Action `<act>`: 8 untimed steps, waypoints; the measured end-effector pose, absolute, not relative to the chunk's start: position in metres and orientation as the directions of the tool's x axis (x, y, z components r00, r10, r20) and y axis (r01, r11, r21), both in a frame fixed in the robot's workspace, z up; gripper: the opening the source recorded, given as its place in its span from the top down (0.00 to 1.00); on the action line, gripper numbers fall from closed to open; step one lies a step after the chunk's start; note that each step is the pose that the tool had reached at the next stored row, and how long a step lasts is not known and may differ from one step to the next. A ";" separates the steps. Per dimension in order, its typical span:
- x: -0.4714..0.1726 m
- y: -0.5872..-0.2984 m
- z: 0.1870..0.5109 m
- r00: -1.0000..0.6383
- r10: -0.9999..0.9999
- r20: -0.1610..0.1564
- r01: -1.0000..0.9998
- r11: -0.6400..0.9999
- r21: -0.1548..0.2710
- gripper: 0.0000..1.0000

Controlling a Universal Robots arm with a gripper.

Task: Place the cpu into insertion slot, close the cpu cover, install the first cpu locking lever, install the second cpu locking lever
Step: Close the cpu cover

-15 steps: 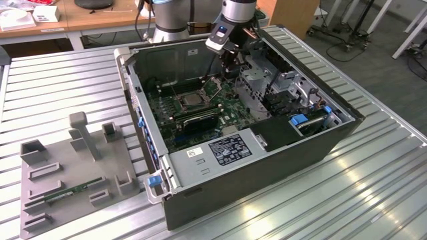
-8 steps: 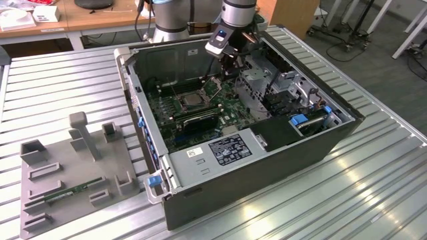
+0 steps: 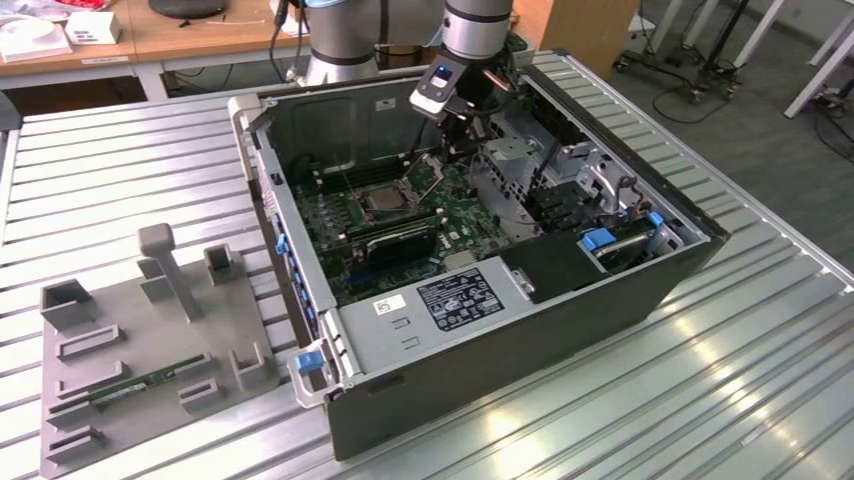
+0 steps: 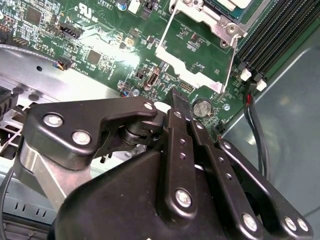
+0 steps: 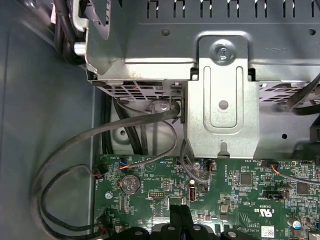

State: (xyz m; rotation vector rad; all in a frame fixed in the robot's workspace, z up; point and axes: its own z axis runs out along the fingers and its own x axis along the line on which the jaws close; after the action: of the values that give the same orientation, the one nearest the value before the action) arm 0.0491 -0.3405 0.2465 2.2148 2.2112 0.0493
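— Which step is this?
— Closing the cover, I believe. The cpu cover (image 4: pixel 186 65), a thin silvery frame, stands tilted open at the edge of the insertion slot (image 3: pixel 380 200).
— And the gripper (image 4: pixel 176 99)?
— Its jaws are narrow and hold nothing, near the cover's free edge. The cover needs, I think, a gentle push down.

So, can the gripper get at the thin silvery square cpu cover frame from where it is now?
Probably yes. The cpu cover stands flipped open just beyond the shut fingers in the second wrist view, with bare green circuit board between them. The black cable lies off to one side.
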 end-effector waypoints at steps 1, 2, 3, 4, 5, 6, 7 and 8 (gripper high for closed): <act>0.049 -0.340 0.247 0.001 1.000 0.014 1.000 -0.002 0.030 0.89; 0.049 -0.340 0.246 0.001 1.000 0.014 1.000 -0.002 0.030 0.89; 0.049 -0.340 0.246 0.001 1.000 0.014 1.000 -0.002 0.031 0.89; 0.049 -0.340 0.246 0.002 1.000 0.014 1.000 -0.002 0.031 0.89; 0.049 -0.340 0.246 0.002 1.000 0.014 1.000 -0.002 0.031 0.89; 0.048 -0.340 0.246 0.002 1.000 0.015 1.000 -0.002 0.031 0.89; 0.047 -0.340 0.246 0.001 1.000 0.015 1.000 -0.002 0.031 0.89; 0.045 -0.340 0.246 0.001 1.000 0.014 1.000 -0.002 0.031 0.89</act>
State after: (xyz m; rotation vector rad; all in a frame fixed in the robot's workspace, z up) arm 0.0455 -0.3404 0.2461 2.2149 2.2112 0.0499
